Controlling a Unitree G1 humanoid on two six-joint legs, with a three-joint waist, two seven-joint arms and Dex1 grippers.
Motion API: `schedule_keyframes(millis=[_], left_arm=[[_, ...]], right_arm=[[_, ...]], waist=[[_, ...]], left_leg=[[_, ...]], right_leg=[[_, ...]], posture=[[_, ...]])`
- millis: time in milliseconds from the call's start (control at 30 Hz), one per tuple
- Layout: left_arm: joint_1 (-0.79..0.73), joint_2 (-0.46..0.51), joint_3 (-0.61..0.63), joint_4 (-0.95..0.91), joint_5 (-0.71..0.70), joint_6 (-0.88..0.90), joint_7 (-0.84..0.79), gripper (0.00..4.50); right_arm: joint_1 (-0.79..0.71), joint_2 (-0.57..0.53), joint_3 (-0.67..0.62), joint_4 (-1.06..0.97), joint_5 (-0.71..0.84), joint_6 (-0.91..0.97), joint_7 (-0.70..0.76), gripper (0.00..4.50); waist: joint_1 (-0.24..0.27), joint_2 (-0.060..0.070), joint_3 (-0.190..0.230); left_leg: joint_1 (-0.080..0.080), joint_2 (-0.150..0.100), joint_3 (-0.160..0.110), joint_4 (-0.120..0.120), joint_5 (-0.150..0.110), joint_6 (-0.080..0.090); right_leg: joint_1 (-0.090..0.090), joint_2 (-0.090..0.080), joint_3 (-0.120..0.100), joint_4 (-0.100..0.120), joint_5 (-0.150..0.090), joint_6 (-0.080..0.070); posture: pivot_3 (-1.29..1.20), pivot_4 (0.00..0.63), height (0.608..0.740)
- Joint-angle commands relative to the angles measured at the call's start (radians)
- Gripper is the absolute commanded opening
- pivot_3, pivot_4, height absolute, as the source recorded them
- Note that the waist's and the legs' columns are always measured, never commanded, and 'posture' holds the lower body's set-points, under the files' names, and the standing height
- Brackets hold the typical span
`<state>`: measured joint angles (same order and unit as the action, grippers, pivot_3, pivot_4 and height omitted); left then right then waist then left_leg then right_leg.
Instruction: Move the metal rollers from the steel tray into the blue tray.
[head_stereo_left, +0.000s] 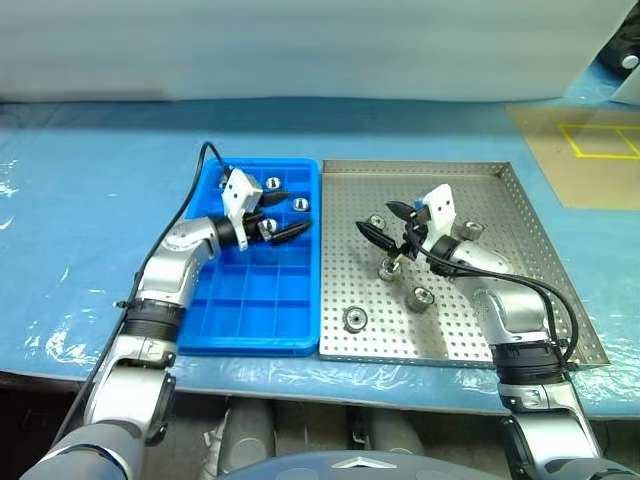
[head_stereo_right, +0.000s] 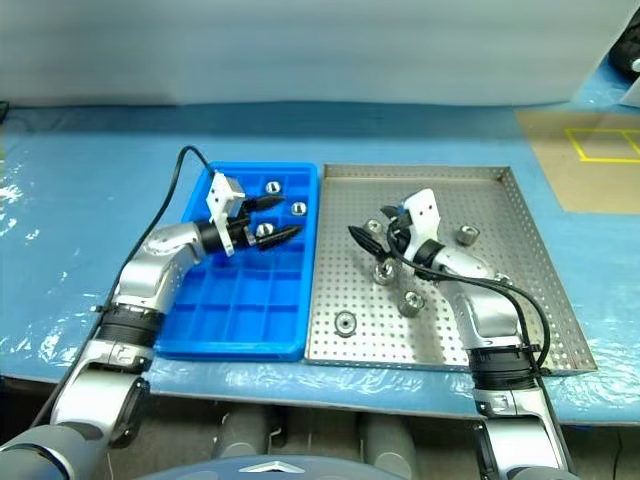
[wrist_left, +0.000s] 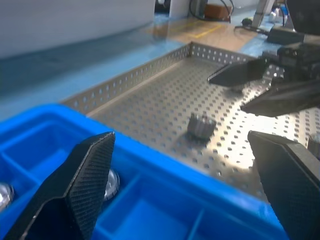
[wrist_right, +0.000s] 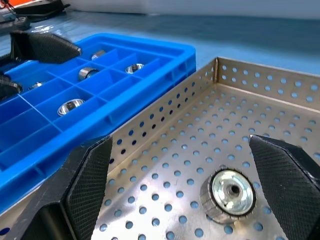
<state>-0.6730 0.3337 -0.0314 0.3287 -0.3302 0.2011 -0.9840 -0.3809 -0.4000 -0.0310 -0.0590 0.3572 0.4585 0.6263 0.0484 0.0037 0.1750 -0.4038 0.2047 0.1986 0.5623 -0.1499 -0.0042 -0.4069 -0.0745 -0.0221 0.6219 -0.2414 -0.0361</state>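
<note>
Rollers (head_stereo_left: 354, 319) are lying split between two places: five are sitting loose on the perforated floor of the steel tray (head_stereo_left: 530, 240), and at least five are resting in far compartments of the blue tray (head_stereo_left: 255, 320), one to a cell where the cells can be made out. The two trays are sitting side by side with rims touching, probably so each transfer is a short sideways carry.

Right gripper (head_stereo_left: 391, 220) is hovering over the steel tray with jaws spread wide and empty, pointing level toward the blue tray. In the right wrist view one roller (wrist_right: 228, 193) is lying between its fingers (wrist_right: 90, 185), hole facing up; this looks like the lining-up for a pick.

Left gripper (head_stereo_left: 283, 214) is hanging over the far end of the blue tray, jaws likewise parted and holding nothing, next to a filled cell. Judging from this, it is waiting or has nothing to release.

Roughly half the job appears done.
</note>
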Motion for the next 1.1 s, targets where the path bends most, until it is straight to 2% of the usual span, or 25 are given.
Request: schedule_keyframes(millis=[33, 200, 333, 467, 567, 800, 933, 1100], left_arm=[[-0.133, -0.036, -0.020, 0.118, 0.022, -0.083, -0.045, 4.49], [-0.339, -0.103, -0.059, 0.434, 0.108, -0.259, -0.102, 4.49], [-0.491, -0.151, -0.076, 0.707, 0.198, -0.387, -0.074, 4.49], [-0.586, -0.194, -0.094, 0.870, 0.277, -0.444, -0.043, 4.49], [-0.611, -0.221, -0.141, 0.941, 0.369, -0.467, 0.010, 4.49], [-0.609, -0.287, -0.172, 1.007, 0.481, -0.453, 0.091, 4.49], [-0.610, -0.331, -0.175, 1.031, 0.540, -0.383, 0.237, 4.49], [-0.605, -0.353, -0.176, 1.040, 0.586, -0.344, 0.305, 4.49]], right_arm=[[-0.008, -0.031, -0.051, -0.055, 0.019, 0.002, -0.004, 4.50], [0.017, -0.047, -0.085, -0.097, 0.022, 0.010, -0.034, 4.50], [0.058, -0.047, -0.109, -0.153, 0.023, 0.019, -0.068, 4.50], [0.110, -0.054, -0.159, -0.226, 0.037, 0.034, -0.110, 4.50], [0.157, -0.063, -0.201, -0.291, 0.056, 0.056, -0.133, 4.50], [0.263, -0.073, -0.250, -0.448, 0.100, 0.124, -0.177, 4.50], [0.311, -0.064, -0.256, -0.502, 0.101, 0.147, -0.216, 4.50], [0.346, -0.064, -0.259, -0.538, 0.098, 0.158, -0.244, 4.50]], waist=[[-0.001, 0.000, 0.000], [-0.009, 0.000, 0.000], [-0.021, 0.000, 0.000], [-0.034, 0.000, 0.000], [-0.038, 0.000, 0.000], [-0.063, -0.001, 0.000], [-0.079, -0.001, 0.000], [-0.101, -0.001, 0.000]], left_leg=[[0.000, 0.000, 0.000, 0.000, 0.000, 0.000], [0.000, 0.000, 0.000, 0.000, 0.000, 0.000], [0.000, -0.002, 0.000, 0.000, 0.001, 0.003], [0.000, -0.004, -0.001, 0.000, 0.000, 0.006], [0.000, -0.004, -0.001, 0.001, 0.000, 0.007], [0.000, -0.003, -0.001, 0.002, 0.000, 0.007], [0.000, -0.002, -0.001, 0.003, -0.001, 0.008], [-0.001, -0.004, -0.003, 0.004, -0.002, 0.009]], right_leg=[[0.001, 0.000, 0.000, 0.000, 0.000, 0.000], [0.000, 0.000, 0.000, -0.001, 0.000, 0.000], [0.000, 0.001, 0.000, -0.002, 0.001, 0.002], [0.000, 0.000, 0.000, -0.002, 0.001, 0.002], [0.001, 0.000, 0.001, -0.002, 0.001, 0.001], [0.002, 0.000, 0.001, -0.003, 0.001, 0.002], [0.002, 0.000, 0.001, -0.004, 0.001, 0.002], [0.002, 0.000, 0.001, -0.005, 0.001, 0.002]], posture=[[-0.20, 0.150, 0.740], [-0.28, 0.150, 0.740], [-0.34, 0.150, 0.740], [-0.42, 0.150, 0.740], [-0.46, 0.150, 0.740], [-0.56, 0.150, 0.740], [-0.60, 0.150, 0.740], [-0.63, 0.150, 0.740]])
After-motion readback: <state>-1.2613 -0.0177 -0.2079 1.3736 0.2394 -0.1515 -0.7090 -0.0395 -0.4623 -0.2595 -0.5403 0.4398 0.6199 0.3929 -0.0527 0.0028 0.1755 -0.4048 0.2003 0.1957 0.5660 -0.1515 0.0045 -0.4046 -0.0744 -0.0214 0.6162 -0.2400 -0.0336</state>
